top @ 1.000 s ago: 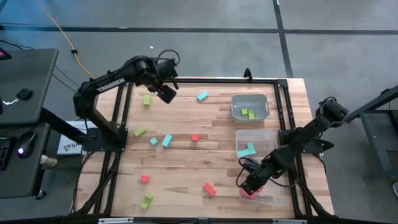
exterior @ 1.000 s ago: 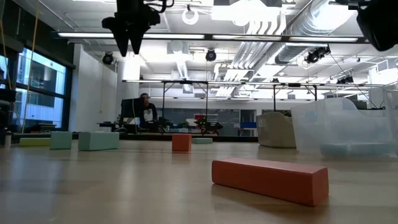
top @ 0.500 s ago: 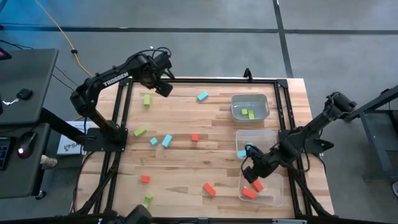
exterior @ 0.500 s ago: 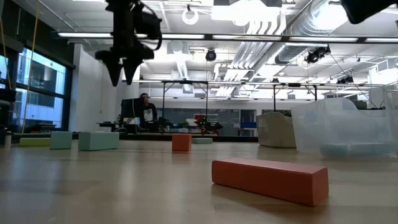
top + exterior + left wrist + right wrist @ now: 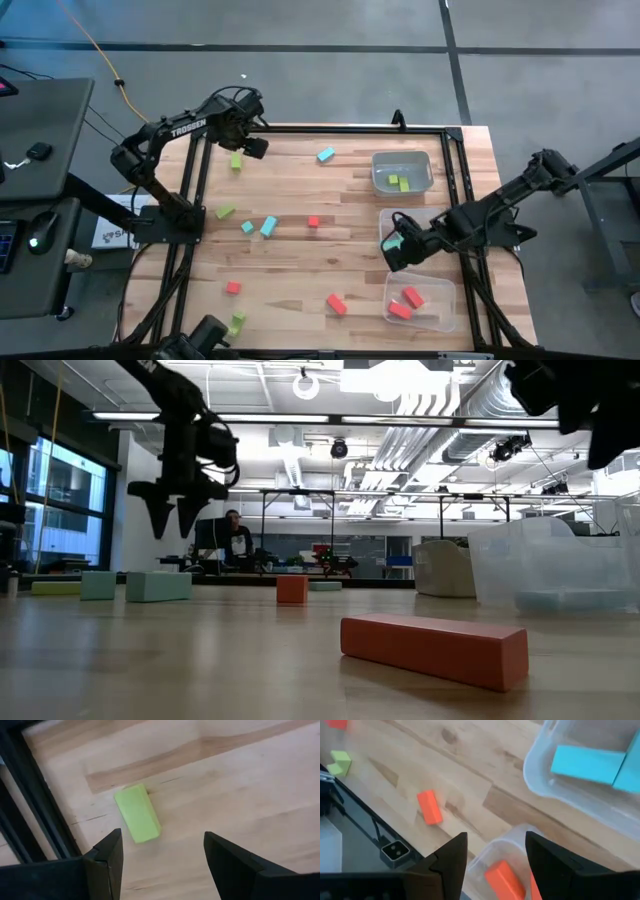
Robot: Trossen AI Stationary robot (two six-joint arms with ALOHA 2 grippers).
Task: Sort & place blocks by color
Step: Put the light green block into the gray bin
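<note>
Left tool [image 5: 161,865] hangs over the far left corner of the surface [image 5: 340,250], fingers spread wide and empty, a green block [image 5: 137,813] lying just ahead of them beside the black frame rail [image 5: 25,805]. Step in hand looks like the approach to that block.

Next move: descend, straddle the block's narrow width, close.

Right tool [image 5: 393,248] sits above the middle bin [image 5: 436,222], the one holding blue blocks [image 5: 585,764]; fingers parted, nothing held. The red bin [image 5: 448,305] lies nearer the front edge, two red blocks [image 5: 405,304] inside.

More blocks lie scattered left of the bins.
</note>
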